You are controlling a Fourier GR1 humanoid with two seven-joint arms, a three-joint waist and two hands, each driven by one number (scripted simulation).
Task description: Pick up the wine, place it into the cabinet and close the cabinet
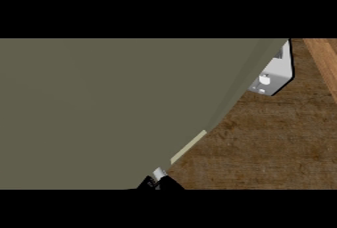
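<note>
Robot hand (170, 183) at the cabinet door's (99, 111) lower edge.
We are seeing only its dark tip, so we cannot tell its grip; the wooden surface (263, 147) is showing at right.

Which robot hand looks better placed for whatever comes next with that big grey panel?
Probably the left, though uncertain: the only robot hand showing sits just left of centre at the lower edge, beside the grey panel. No other hand shows.
</note>
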